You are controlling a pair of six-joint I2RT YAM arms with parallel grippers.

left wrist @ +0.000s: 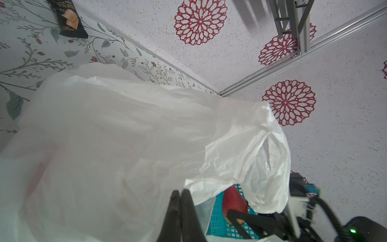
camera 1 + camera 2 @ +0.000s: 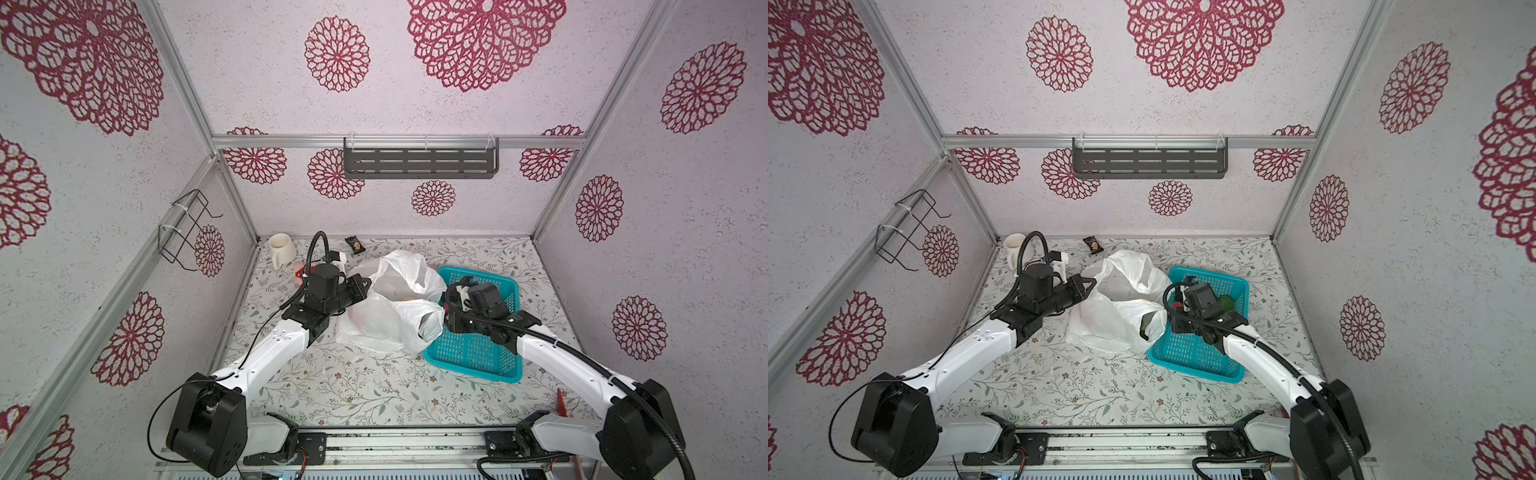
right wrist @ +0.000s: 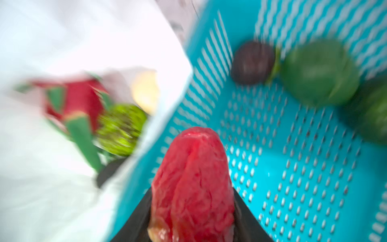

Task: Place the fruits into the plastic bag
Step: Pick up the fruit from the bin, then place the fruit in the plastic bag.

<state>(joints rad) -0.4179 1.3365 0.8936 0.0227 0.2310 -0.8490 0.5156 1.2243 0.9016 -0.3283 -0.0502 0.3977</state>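
1. In plastic bag [image 2: 395, 316]: red-green fruit [image 3: 77, 98], lumpy green fruit [image 3: 121, 127], cream fruit [image 3: 144, 90].
2. Left gripper [image 1: 180, 197] fully closed, pinching the bag rim.
3. Right gripper [image 3: 191, 194] clamps red fruit [image 3: 192, 167] above teal basket [image 2: 478, 353], beside the bag mouth.
4. Left in the basket: dark round fruit [image 3: 253, 62], green fruits [image 3: 318, 71].

Bright, even light — right wrist view badly motion-blurred.

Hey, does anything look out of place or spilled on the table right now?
Nothing looks spilled or damaged. One stray is a black snack packet lying flat near the back wall, apart from the plastic bag and the teal basket. The right wrist view is blurred.
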